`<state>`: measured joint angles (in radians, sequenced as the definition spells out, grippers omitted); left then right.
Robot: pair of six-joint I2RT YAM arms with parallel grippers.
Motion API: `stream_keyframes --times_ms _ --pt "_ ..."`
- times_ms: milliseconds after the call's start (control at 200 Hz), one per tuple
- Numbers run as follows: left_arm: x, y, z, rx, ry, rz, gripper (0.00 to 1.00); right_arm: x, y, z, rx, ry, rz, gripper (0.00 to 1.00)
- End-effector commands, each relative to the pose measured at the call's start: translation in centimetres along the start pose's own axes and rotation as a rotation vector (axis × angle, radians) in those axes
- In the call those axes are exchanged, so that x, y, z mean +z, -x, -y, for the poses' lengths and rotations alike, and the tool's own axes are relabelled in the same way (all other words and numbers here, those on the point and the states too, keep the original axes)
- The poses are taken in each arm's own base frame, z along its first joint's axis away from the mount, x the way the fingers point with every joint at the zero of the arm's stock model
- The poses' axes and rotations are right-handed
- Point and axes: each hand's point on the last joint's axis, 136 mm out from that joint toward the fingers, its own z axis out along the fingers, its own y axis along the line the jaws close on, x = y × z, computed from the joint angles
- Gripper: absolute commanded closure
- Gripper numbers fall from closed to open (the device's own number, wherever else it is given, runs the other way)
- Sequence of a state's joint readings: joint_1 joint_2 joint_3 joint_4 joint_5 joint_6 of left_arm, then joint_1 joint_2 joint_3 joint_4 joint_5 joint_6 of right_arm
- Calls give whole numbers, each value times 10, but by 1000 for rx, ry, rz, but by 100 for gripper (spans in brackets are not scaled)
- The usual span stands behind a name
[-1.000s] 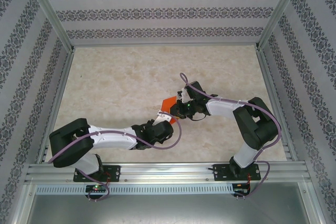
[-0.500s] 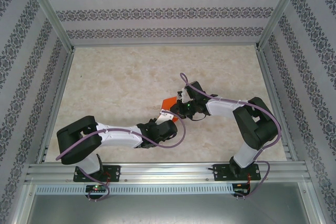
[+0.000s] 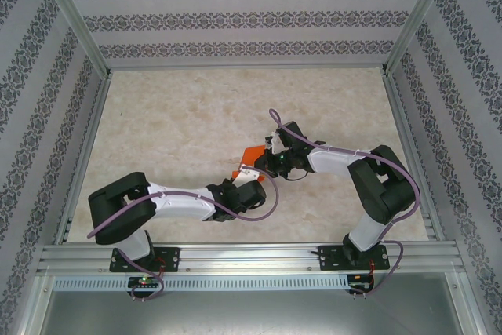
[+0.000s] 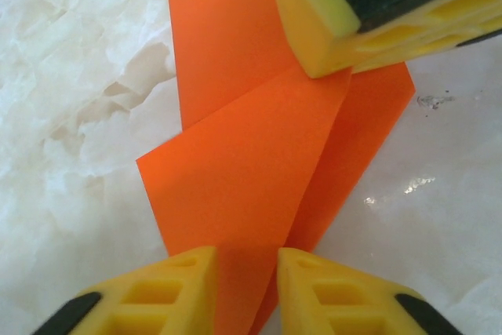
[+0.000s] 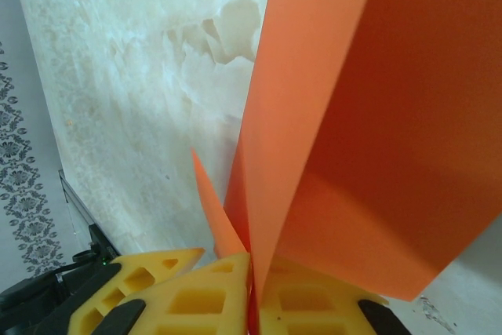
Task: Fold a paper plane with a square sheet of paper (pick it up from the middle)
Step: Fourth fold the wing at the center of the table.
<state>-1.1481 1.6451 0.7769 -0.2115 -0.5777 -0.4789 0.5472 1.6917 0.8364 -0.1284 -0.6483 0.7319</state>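
Note:
The square sheet of paper is bright orange and folded into overlapping flaps, resting on the table between the two arms. My right gripper is shut on it, its yellow fingers pinching a folded edge while the sheet fans upward. My left gripper meets the sheet from the opposite side. In the left wrist view its fingertips straddle a lower flap of the paper with a narrow gap still showing. One right finger shows at the top of that view.
The pale marble-patterned table spreads around the arms. Patterned walls with aluminium posts close off the back and sides. An aluminium rail carrying both arm bases runs along the near edge.
The left arm has pushed forward to the right toward the paper, and its jaws have narrowed around the lower flap. The right gripper has kept its hold in place.

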Motion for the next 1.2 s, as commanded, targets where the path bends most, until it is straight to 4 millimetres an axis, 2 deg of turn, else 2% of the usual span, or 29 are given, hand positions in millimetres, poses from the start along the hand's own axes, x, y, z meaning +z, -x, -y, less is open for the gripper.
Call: stream_keyframes --times_ms 0,350,465,555,664,739,899,954,1044,1194 --pt "-2 -1 8 20 -9 -16 78 -4 9 -7 -9 5 28 89" --pt "-9 10 11 12 -35 14 92 -6 9 -9 -18 1 35 87" --pt "-14 17 18 6 -101 19 96 -13 11 -12 -28 4 56 78" --pt "-16 20 19 -21 -143 18 98 -21 12 -17 -43 8 81 77" --pt "-19 22 17 -56 -202 21 100 -23 13 -17 -40 9 88 73" --pt "-23 25 9 -57 -188 33 100 -21 15 -17 -31 16 90 71" --pt "-45 33 -7 -82 -213 116 87 -11 19 -21 -16 42 79 67" --pt "-49 31 -17 -95 -205 135 76 -8 21 -21 -11 39 77 65" --pt "-51 25 -29 -93 -198 138 63 -2 23 -21 -7 36 68 64" --pt "-41 14 -23 -23 -214 93 53 4 24 -22 -7 38 54 69"
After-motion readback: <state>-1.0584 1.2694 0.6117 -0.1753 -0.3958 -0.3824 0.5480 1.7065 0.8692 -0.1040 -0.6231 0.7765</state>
